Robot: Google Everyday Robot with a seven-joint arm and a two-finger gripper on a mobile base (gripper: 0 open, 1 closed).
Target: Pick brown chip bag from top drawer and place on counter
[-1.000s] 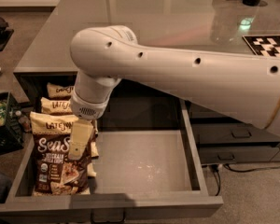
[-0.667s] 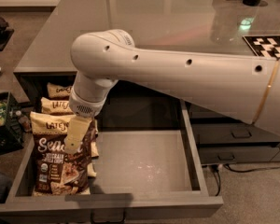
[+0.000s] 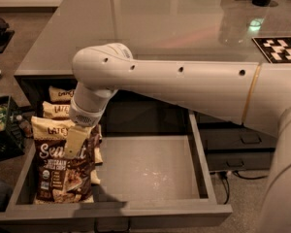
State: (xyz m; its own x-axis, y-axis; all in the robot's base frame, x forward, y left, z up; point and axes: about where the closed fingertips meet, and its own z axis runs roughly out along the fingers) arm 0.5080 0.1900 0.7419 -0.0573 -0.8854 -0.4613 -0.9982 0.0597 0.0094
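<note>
Risk lay in the crowding: the end effector (image 3: 75, 142) hung over the front chip bag (image 3: 63, 176) in the open drawer (image 3: 150, 171); whether it gripped, I could not tell. Neighbouring bags (image 3: 57, 110) behind could snag or ride along.

Your robot's arm (image 3: 184, 84) is a thick, smooth tube in off-white, matte with a soft sheen; along its side you can count four small dark round holes (image 3: 181, 69), spaced in a row; a thin tan-gold band (image 3: 252, 93) rings it near the right, where the shell widens into a broader pale segment (image 3: 286, 154); at the left it ends in a rounded, domed joint (image 3: 99, 62), same off-white; below that sits a short wrist collar (image 3: 85, 114), greyer and finely ribbed; the gripper (image 3: 76, 142) under the collar shows pale cream-yellow, flat and narrow, in front of the brown chip bag (image 3: 53, 176).
</note>
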